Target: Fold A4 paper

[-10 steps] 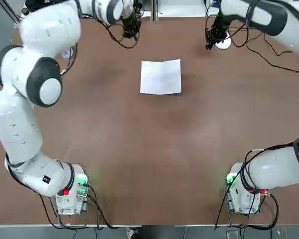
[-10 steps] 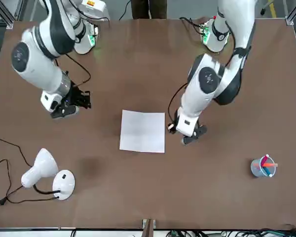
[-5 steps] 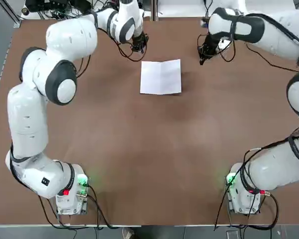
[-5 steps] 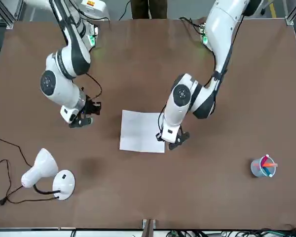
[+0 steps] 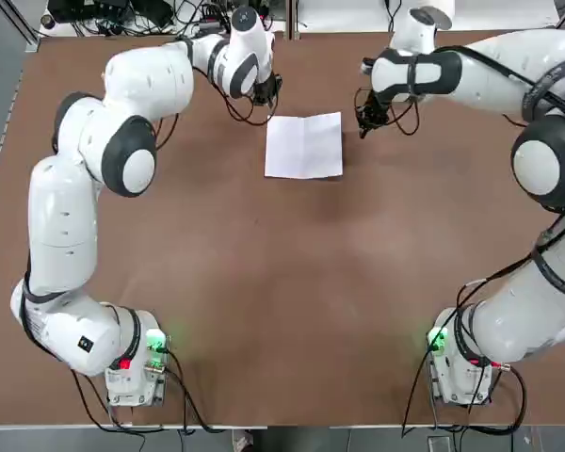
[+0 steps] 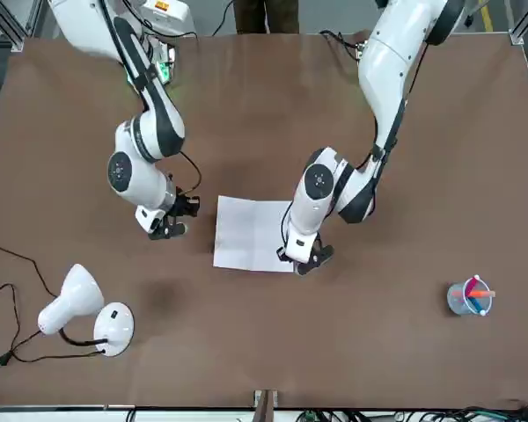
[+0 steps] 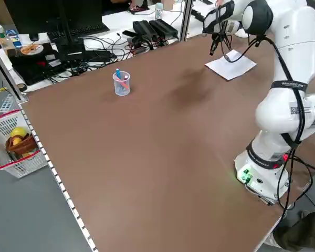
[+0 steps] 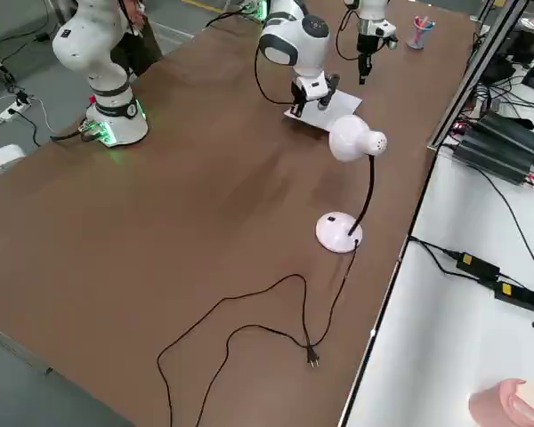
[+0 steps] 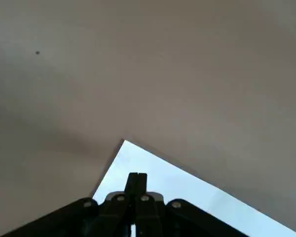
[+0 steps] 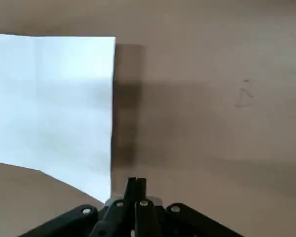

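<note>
The A4 paper [image 5: 304, 146] lies flat on the brown table [image 5: 282, 282], far of centre, with a faint crease down its middle. My left gripper [image 5: 266, 97] is shut and empty. It hangs over the sheet's far left corner, and the left wrist view shows its closed fingertips [image 9: 136, 180] above that corner of the paper [image 9: 187, 192]. My right gripper [image 5: 361, 129] is also shut and empty, low beside the far right corner, just off the paper [image 10: 54, 98] edge. In the front view the left gripper [image 6: 303, 265] and right gripper [image 6: 164, 232] flank the paper [image 6: 253, 233].
A white desk lamp [image 6: 75, 299] with a round base [image 6: 113, 327] and a trailing cord stands at the far right of the table. A clear cup of pens [image 6: 469, 297] stands at the far left. Cables and power bricks lie beyond the far edge.
Both arms have swung inward along the far side toward the paper's far corners. The right gripper's fingers have closed. The paper has not moved.
</note>
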Controlling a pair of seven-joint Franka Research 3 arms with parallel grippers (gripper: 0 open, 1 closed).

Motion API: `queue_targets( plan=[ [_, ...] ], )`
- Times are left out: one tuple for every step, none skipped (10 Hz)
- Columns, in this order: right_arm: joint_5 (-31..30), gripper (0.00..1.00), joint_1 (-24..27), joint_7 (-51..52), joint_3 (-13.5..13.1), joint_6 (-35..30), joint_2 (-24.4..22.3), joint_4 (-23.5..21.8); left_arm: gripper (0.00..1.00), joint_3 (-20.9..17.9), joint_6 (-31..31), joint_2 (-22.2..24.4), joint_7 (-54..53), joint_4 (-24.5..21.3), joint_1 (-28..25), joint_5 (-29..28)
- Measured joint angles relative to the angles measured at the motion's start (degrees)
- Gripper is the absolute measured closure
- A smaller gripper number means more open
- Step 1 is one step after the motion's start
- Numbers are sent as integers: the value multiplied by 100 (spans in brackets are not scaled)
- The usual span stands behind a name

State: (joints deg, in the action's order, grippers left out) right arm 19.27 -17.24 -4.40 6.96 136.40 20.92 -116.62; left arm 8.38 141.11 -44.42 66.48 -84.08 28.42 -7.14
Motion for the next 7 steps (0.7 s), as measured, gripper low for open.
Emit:
queue_targets(
  plan=[
    [10,98,-110,0,1,180,146,0,99,-27,85,-87,2,5,38,-27],
    [12,98,-155,10,0,280,284,2,99,-32,158,-177,10,9,62,-69],
    [13,98,-157,50,-7,334,377,6,99,-35,227,-266,13,12,77,-96],
    [13,98,-156,73,-21,376,432,10,99,-36,316,-357,14,14,82,-142],
    [14,98,-156,82,-25,446,480,14,99,-37,411,-448,17,16,84,-186],
    [16,98,-159,88,-24,535,545,14,99,-43,487,-520,18,20,87,-212],
    [17,98,-170,91,-20,611,616,15,99,-58,520,-576,18,23,99,-235]
  ],
)
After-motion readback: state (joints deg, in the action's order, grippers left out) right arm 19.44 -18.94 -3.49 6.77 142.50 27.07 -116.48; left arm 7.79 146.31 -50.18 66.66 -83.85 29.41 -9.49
